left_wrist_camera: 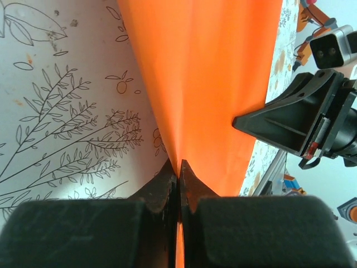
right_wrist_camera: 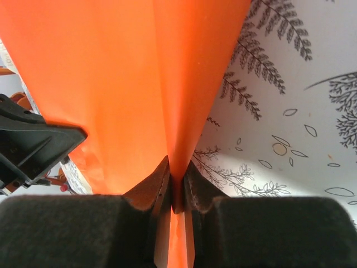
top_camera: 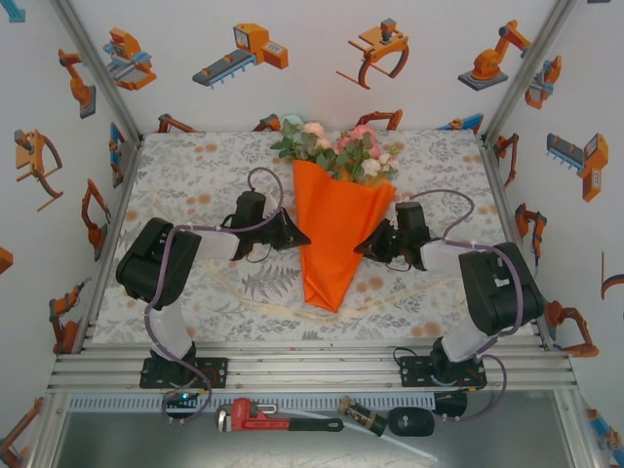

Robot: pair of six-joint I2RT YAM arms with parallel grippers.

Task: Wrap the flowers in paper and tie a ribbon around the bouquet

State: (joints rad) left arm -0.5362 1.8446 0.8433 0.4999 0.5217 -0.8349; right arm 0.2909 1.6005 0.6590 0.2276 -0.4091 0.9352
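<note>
Black fingers [left_wrist_camera: 162,187] of the left gripper [left_wrist_camera: 178,170] sit closest in its wrist view, pressed together with a fold of the orange paper [left_wrist_camera: 206,84] pinched in the thin slit between them. The sheet rises from that pinch as a curved, creased surface. The right gripper [right_wrist_camera: 177,167] does the same from the opposite side, its jaws nearly closed on a sharp crease of the paper, with the fern-printed tablecloth [right_wrist_camera: 290,111] beside it.

From above, the bouquet [top_camera: 331,224] lies in the middle of the table. It is a tapered orange cone with its point toward the arm bases and its mouth toward the back wall. The flowers [top_camera: 341,146] spill out of that mouth — pink and cream blooms, one pale blue, with green leaves. Each gripper meets the cone at about mid-height, one on its left edge and one on its right.

The ribbon [top_camera: 273,306] lies loose on the cloth as a pale strip running crosswise at the cone's tip; whether it passes under the tip cannot be told. A red pipe wrench [top_camera: 258,417] rests on the ledge below the arm bases.
</note>
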